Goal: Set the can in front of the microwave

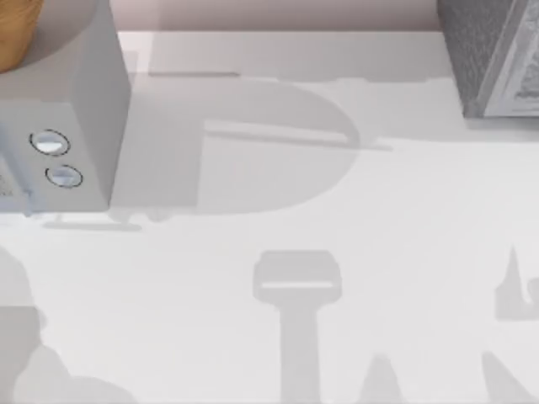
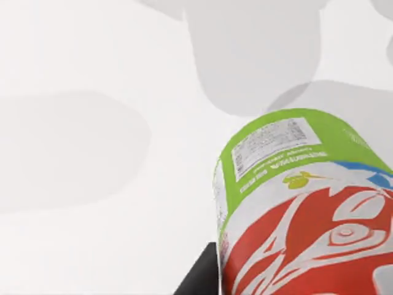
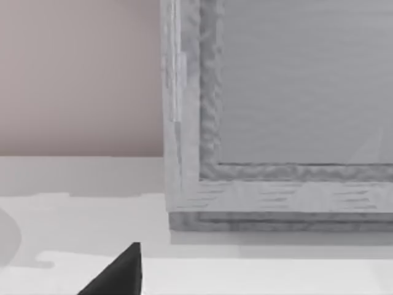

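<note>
Top view: microwave [image 1: 63, 126] at the table's [image 1: 337, 252] far left, dials forward; speckled grey box [image 1: 497, 59] far right; the patch before the microwave is bare.

Left wrist view: can [image 2: 307, 209] close beneath the camera, above the table; left claw apparently carrying it, finger state cannot tell. Placement judged outstanding.

Right wrist view: speckled box; right claw's state cannot tell.

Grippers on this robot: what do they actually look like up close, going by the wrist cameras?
Little of them is visible. In the left wrist view, a flat black angular finger edges in beside the can. In the right wrist view, a matte black pointed fingertip juts in. No cables or markings are visible on either.
</note>
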{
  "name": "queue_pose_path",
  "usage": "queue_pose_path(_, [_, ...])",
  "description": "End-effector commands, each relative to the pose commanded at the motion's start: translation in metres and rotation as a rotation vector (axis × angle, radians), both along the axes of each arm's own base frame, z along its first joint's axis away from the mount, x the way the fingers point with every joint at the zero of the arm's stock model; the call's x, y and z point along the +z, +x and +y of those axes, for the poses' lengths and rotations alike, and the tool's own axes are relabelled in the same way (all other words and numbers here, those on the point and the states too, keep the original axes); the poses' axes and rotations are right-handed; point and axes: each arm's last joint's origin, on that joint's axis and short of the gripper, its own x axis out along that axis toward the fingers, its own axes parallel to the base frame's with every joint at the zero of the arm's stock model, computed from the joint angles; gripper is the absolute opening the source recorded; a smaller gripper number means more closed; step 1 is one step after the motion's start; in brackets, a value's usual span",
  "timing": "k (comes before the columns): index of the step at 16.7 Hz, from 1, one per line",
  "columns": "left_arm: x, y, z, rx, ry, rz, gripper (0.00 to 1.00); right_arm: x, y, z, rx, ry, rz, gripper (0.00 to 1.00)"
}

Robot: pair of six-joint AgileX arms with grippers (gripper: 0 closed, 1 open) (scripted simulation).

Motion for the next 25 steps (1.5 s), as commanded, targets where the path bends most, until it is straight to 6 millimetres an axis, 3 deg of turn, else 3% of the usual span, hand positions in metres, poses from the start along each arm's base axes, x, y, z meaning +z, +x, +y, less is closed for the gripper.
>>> queue_pose_path(2, [0.003,-0.004,0.022,0.002,0.067,-0.053,0.0,0.0,0.0,0.0,0.0,0.0,0.0,1.0])
queue_pose_path(4, [0.007,-0.005,0.033,0.003,0.103,-0.077,0.0,0.0,0.0,0.0,0.0,0.0,0.0,1.0])
queue_pose_path(16, [-0.001,-0.005,0.033,0.003,0.103,-0.077,0.0,0.0,0.0,0.0,0.0,0.0,0.0,1.0])
queue_pose_path(25, [-0.001,-0.005,0.033,0.003,0.103,-0.077,0.68,0.0,0.0,0.0,0.0,0.0,0.0,1.0])
